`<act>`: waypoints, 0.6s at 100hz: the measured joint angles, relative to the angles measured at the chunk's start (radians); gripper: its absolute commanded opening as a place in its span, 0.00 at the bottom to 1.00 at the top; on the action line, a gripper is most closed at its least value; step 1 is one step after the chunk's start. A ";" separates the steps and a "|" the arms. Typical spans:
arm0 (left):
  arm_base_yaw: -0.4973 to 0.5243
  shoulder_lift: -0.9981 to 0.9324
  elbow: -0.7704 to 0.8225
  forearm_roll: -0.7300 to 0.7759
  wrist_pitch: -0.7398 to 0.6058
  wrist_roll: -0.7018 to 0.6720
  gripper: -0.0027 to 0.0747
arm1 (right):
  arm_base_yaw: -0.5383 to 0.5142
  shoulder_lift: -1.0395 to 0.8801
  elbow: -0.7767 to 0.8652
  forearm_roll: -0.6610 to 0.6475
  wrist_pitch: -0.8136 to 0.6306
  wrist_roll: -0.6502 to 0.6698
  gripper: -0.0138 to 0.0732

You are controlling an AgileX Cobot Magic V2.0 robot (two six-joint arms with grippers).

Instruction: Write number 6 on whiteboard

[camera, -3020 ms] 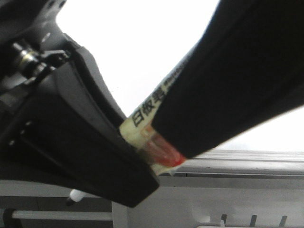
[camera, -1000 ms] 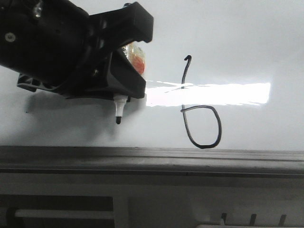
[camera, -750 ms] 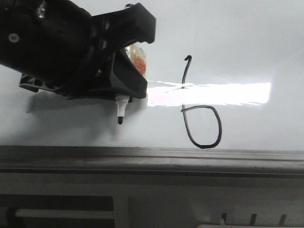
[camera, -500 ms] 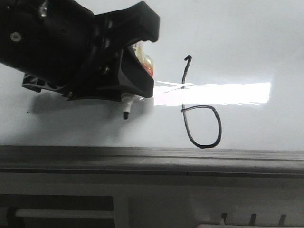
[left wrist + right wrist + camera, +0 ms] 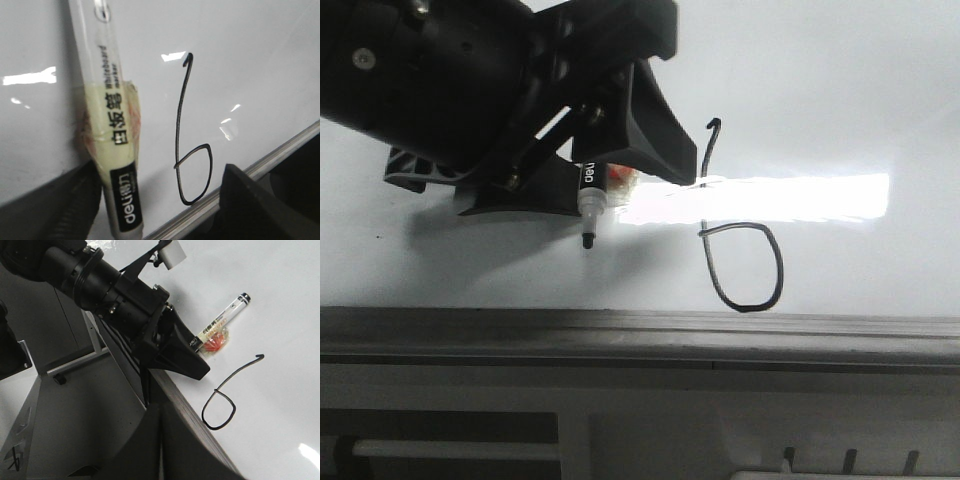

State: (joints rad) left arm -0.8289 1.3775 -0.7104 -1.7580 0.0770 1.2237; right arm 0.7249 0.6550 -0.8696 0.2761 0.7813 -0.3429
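We see a glossy white whiteboard [image 5: 840,90] lying flat, with a grey metal frame strip [image 5: 640,335] along its near edge and a bright band of glare across it. On the board, a thin black hand-drawn number 6 [image 5: 740,235] sits close to that near edge: a tall stem with a small hook on top and a rounded loop at the bottom. In the front view it lies right of centre, and the glare crosses its stem.

The left gripper [image 5: 605,185], black and bulky, fills the upper left of the front view. Its fingers are open around a marker [image 5: 590,205] with a white barrel and a black tip. The tip points down toward the board, just to the left of the 6 and apart from its line; we cannot tell whether the tip touches the surface. In the left wrist view the marker's barrel [image 5: 112,125] carries printed lettering and a wrap of yellowish tape with a red patch, and the 6 [image 5: 187,150] lies just beside it. From the right wrist view we see the left arm reaching over the board's edge, its gripper open around the marker [image 5: 222,320], with the 6 [image 5: 222,400] beside it.

The right gripper [image 5: 160,440] shows only as dark fingers pressed together at the bottom of its own view, holding nothing.
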 measured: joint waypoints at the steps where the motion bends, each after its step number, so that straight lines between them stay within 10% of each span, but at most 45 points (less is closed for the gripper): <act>1: 0.000 0.000 0.000 0.000 0.000 0.000 0.75 | 0.000 0.000 0.000 0.000 0.000 0.000 0.09; 35: 0.004 -0.075 0.016 0.079 -0.077 -0.002 0.65 | 0.000 -0.009 0.000 0.000 -0.015 0.001 0.09; 60: 0.033 -0.209 0.033 0.196 -0.163 -0.002 0.31 | 0.000 -0.073 0.000 -0.009 -0.034 0.001 0.09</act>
State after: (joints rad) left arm -0.7961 1.1688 -0.6772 -1.5624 -0.0861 1.2219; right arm 0.7249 0.5818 -0.8696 0.2670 0.7475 -0.3414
